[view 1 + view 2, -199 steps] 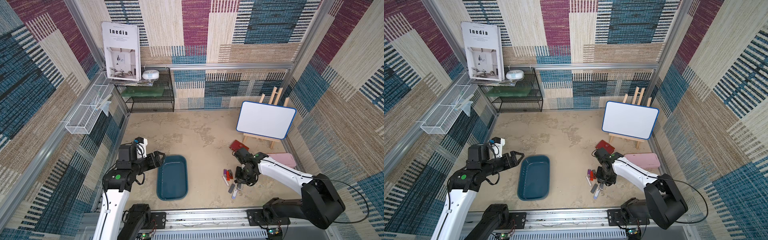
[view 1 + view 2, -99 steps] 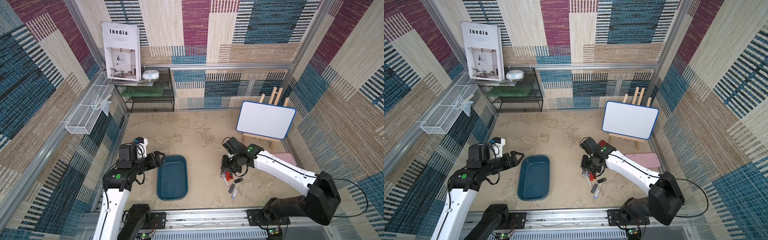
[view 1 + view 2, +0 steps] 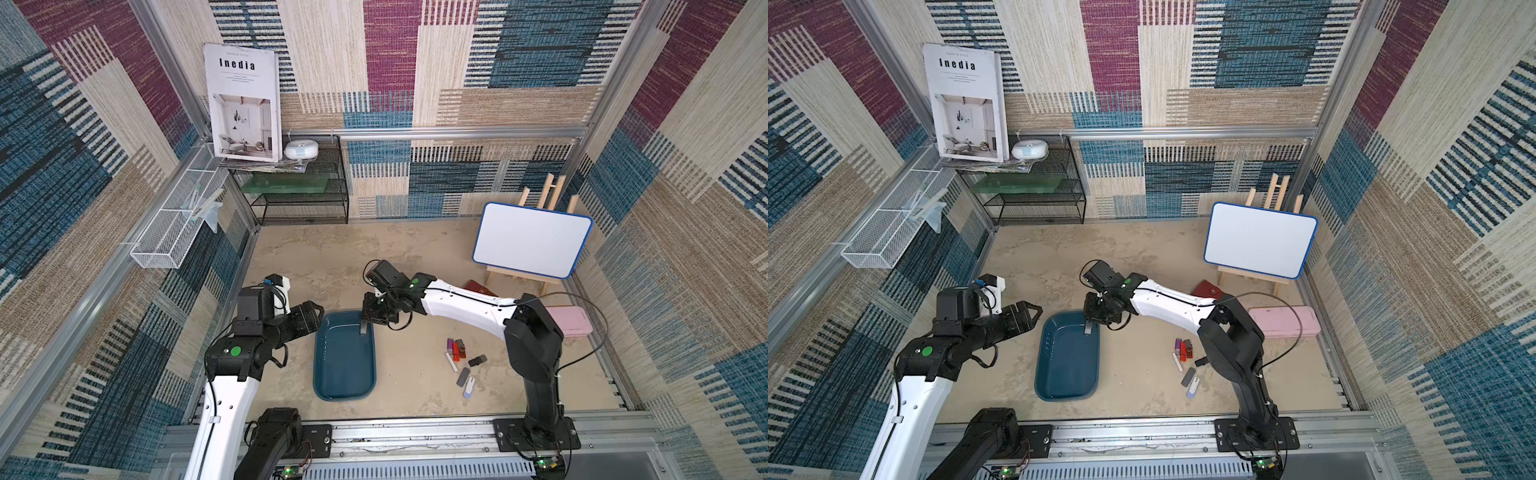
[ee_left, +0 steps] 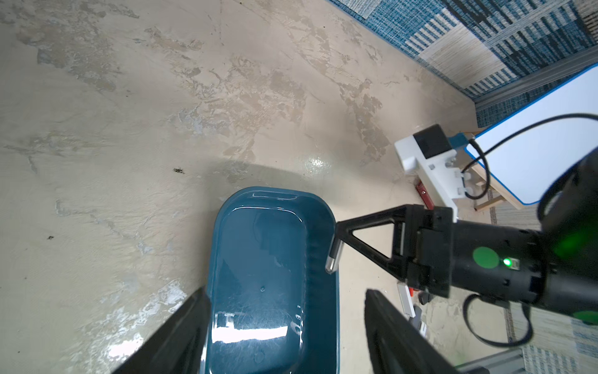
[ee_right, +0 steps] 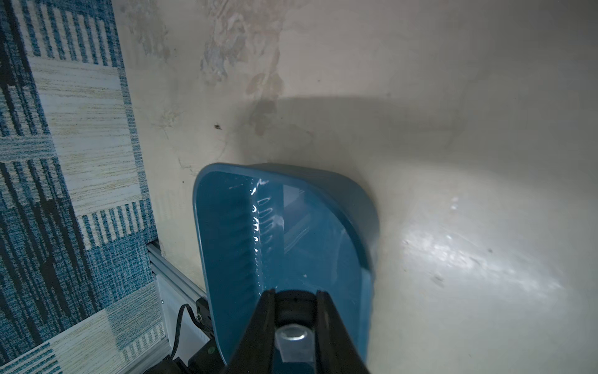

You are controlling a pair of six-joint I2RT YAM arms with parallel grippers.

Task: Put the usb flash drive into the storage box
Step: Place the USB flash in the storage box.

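The usb flash drive [image 3: 364, 327] hangs clenched in the right claw [image 3: 366, 319] over the far end of the storage box [image 3: 345, 370], close inside its right rim. The carry looks finished, so the release is in hand: nudge slightly inward, then part the jaws. The left claw [image 3: 316, 311] hovers released beside the box, holding nothing.

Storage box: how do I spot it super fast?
Find the big beige tabletop. Near its front edge, a bit left of the middle, lies the storage box, a shallow tray with rounded corners. Only it is dark teal-blue; the flat case by the wall is pink and the wire basket is white.
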